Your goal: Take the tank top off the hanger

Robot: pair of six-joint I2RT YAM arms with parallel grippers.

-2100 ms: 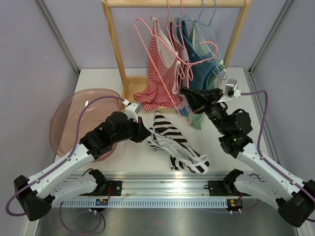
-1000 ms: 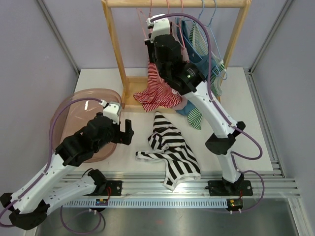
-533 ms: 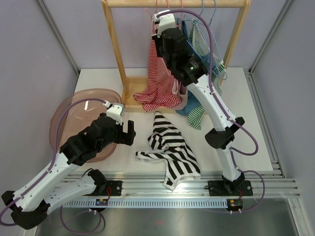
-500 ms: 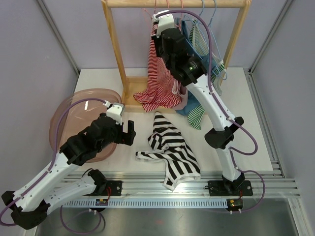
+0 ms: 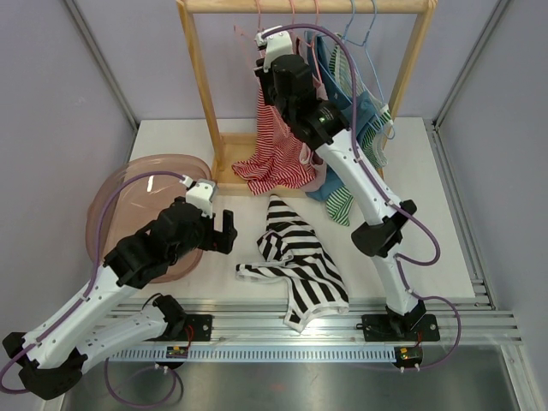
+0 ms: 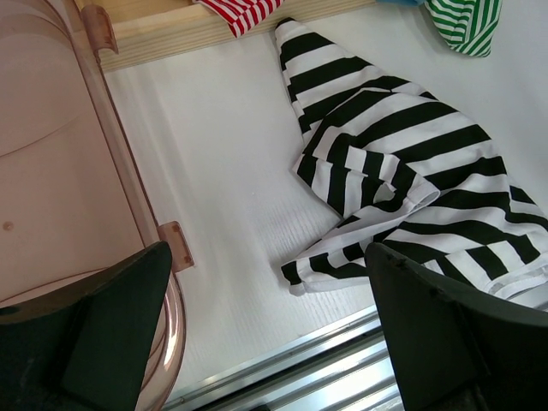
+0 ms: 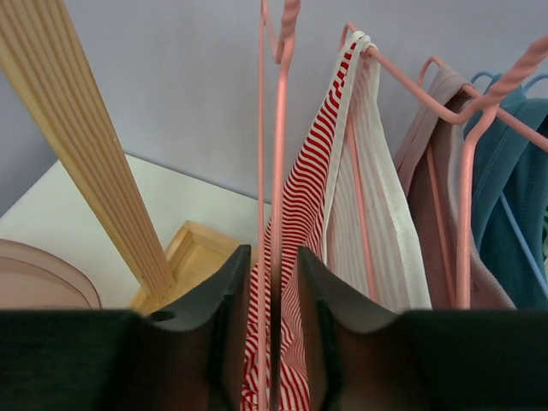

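A black-and-white striped tank top point(image 5: 301, 257) point(image 6: 385, 171) lies crumpled on the white table, off any hanger. My left gripper point(image 5: 224, 235) point(image 6: 267, 257) hovers open just left of it, holding nothing. My right gripper point(image 5: 267, 81) point(image 7: 272, 257) is raised at the rack. Its jaws stand slightly apart on either side of the wires of a pink hanger point(image 5: 257, 21) point(image 7: 276, 128), with small gaps showing. A red-and-white striped tank top point(image 5: 276, 154) point(image 7: 304, 214) hangs just behind that hanger.
The wooden rack point(image 5: 201, 86) point(image 7: 94, 154) stands at the back with several more garments on hangers, among them blue and green-striped ones point(image 5: 360, 111) point(image 7: 505, 171). A translucent pink tub point(image 5: 128, 205) point(image 6: 51, 171) sits at the left. A metal rail point(image 5: 274, 312) runs along the near edge.
The right arm moved across to the rack with the pink hanger; its jaws, shut before, have now parted. The left arm drew back from the striped top.
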